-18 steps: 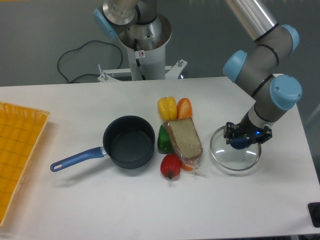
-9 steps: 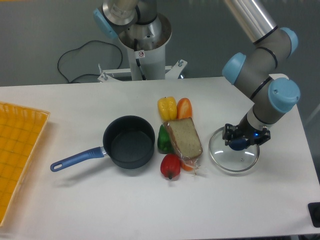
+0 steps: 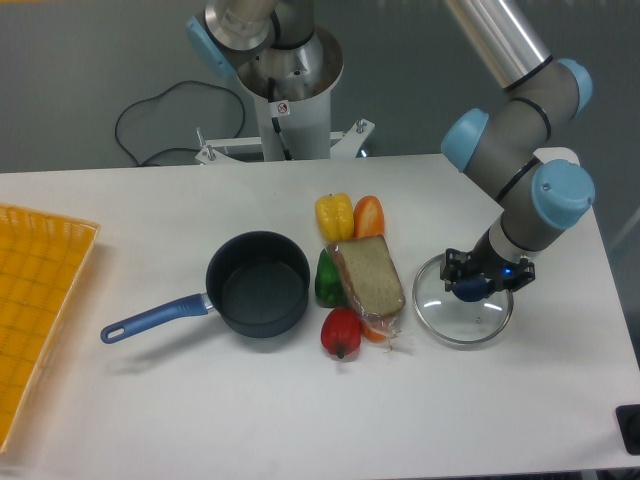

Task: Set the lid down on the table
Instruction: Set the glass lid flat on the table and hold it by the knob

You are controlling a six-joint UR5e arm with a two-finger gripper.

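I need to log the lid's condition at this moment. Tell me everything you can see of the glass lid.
The lid is a round disc of clear glass with a thin metal rim and a blue centre knob. It lies flat or nearly flat, low over the white table, right of the bagged bread slice and apart from it; whether its rim rests on the tabletop cannot be told. The hand sits directly over the knob with its fingers around it. The table shows through the glass. No cracks are visible.

The pincer [image 3: 470, 287] grips the blue knob of the lid [image 3: 463, 318] low over the table [image 3: 300, 420].
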